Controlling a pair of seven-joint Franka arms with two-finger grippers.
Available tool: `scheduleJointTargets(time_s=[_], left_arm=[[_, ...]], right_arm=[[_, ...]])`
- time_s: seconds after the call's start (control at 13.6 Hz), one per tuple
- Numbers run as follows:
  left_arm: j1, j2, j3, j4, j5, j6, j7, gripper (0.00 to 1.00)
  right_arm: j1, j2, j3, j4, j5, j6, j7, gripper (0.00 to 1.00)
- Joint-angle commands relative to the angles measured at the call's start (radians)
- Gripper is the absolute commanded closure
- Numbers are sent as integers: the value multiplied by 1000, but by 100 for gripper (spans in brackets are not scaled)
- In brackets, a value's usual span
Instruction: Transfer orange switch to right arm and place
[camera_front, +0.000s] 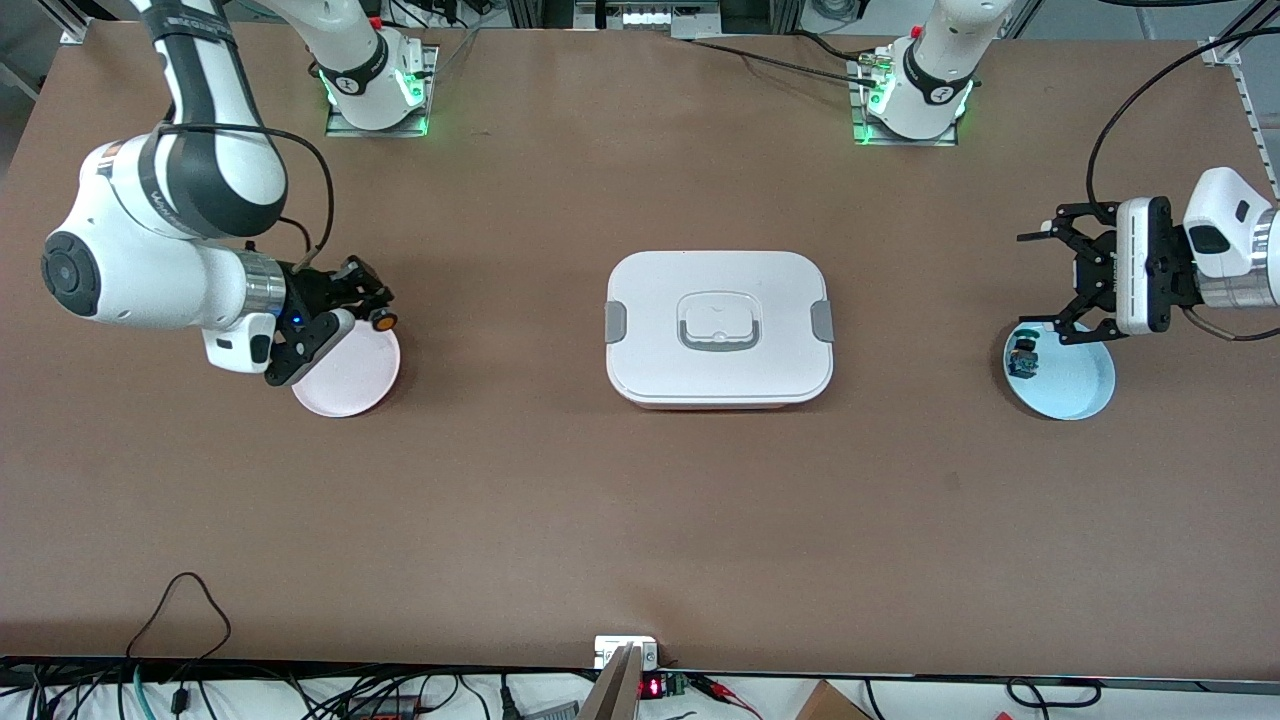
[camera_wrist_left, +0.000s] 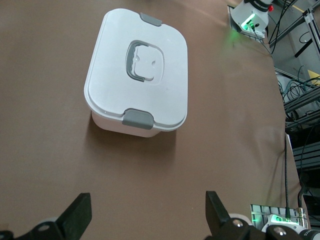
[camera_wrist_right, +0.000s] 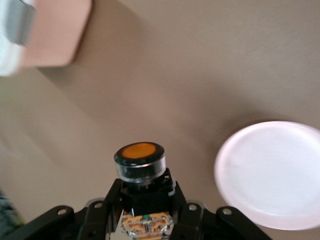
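Observation:
The orange switch (camera_front: 384, 321) has a round orange end and a black collar. My right gripper (camera_front: 376, 310) is shut on it and holds it just over the edge of the pink plate (camera_front: 350, 385) at the right arm's end of the table. In the right wrist view the switch (camera_wrist_right: 139, 157) sticks out from between the jaws of the right gripper (camera_wrist_right: 145, 200), with the pink plate (camera_wrist_right: 272, 175) beside it. My left gripper (camera_front: 1035, 280) is open and empty over the edge of the blue plate (camera_front: 1075, 385). In the left wrist view the left gripper (camera_wrist_left: 147, 215) is wide open over bare table.
A white lidded box (camera_front: 718, 328) with grey clasps sits in the middle of the table and also shows in the left wrist view (camera_wrist_left: 137, 70). A blue-bodied switch (camera_front: 1023, 360) lies on the blue plate.

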Motion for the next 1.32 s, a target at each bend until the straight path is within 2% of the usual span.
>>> scheduleJointTargets(time_s=[0.0, 0.22, 0.29, 0.37, 0.44, 0.59, 0.81, 0.96, 1.25], left_arm=[[-4, -22, -5, 20, 27, -18, -76, 0], [-18, -64, -5, 42, 27, -26, -170, 0], [-26, -117, -5, 45, 26, -26, -208, 0], [-82, -160, 21, 53, 23, -52, -277, 0], [-130, -185, 76, 68, 22, -67, -312, 0], [-278, -223, 238, 70, 15, -67, -337, 0], [-468, -243, 462, 59, 10, -29, -336, 0], [-617, -254, 625, 57, 13, 53, -339, 0], [-747, -272, 771, 31, 19, 235, -334, 0]], right_arm=[[6, 7, 9, -6, -119, 67, -126, 100], [6, 25, 9, -43, -239, 176, -270, 100], [5, 28, 9, -57, -268, 213, -313, 100], [5, 33, 9, -90, -310, 263, -347, 100], [3, 31, 9, -126, -351, 324, -379, 100], [-3, 33, 9, -196, -388, 469, -452, 100], [-4, 33, 8, -272, -390, 549, -456, 100], [-23, 34, 6, -310, -426, 605, -478, 100], [-34, 41, 6, -347, -447, 638, -510, 100]])
